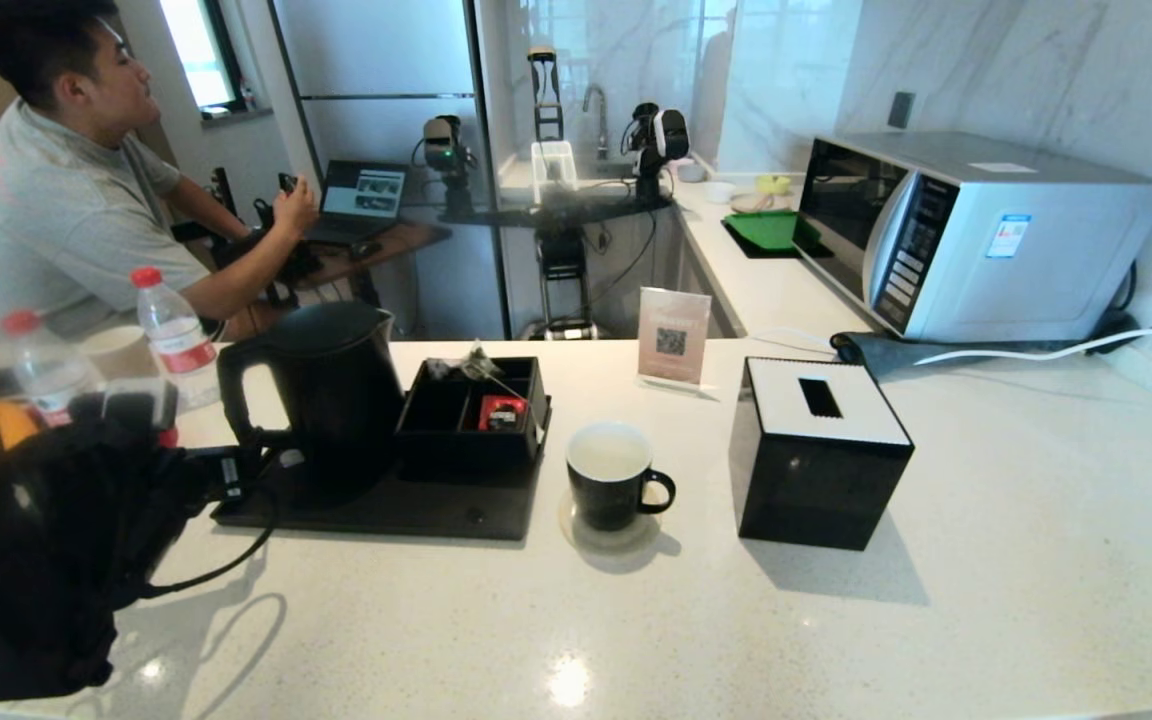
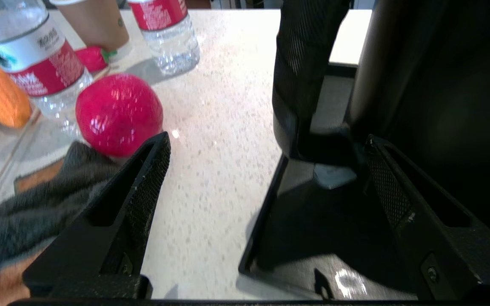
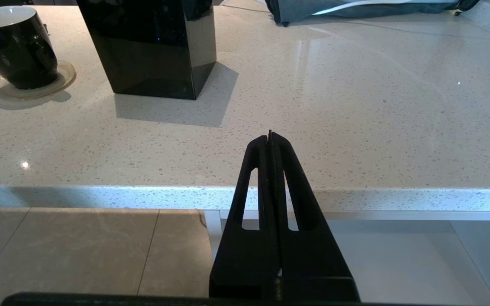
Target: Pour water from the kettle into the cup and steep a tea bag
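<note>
The tall black kettle (image 1: pixel 321 385) stands on a black tray (image 1: pixel 416 515), its loop handle facing left. My left gripper (image 1: pixel 241 465) is open at the foot of that handle. In the left wrist view the handle (image 2: pixel 306 80) rises just beyond the open gripper (image 2: pixel 266 142), untouched, with the kettle body (image 2: pixel 436 93) beside it. The black cup (image 1: pixel 611 485) (image 3: pixel 15 49) sits on a coaster right of the tray, and its white inside looks pale yellowish. A mesh pouch, apparently the tea bag (image 1: pixel 474 363), lies in the black box. My right gripper (image 3: pixel 269 136) is shut, empty, near the counter's front edge.
The black organiser box (image 1: pixel 471 410) holds a red packet (image 1: pixel 503 412). A black tissue box (image 1: pixel 821 450) stands right of the cup, with a microwave (image 1: pixel 966 230) behind. Bottles (image 1: pixel 176 335), a paper cup (image 1: pixel 121 350), a red ball (image 2: pixel 117 112) and a grey cloth (image 2: pixel 36 212) crowd the left.
</note>
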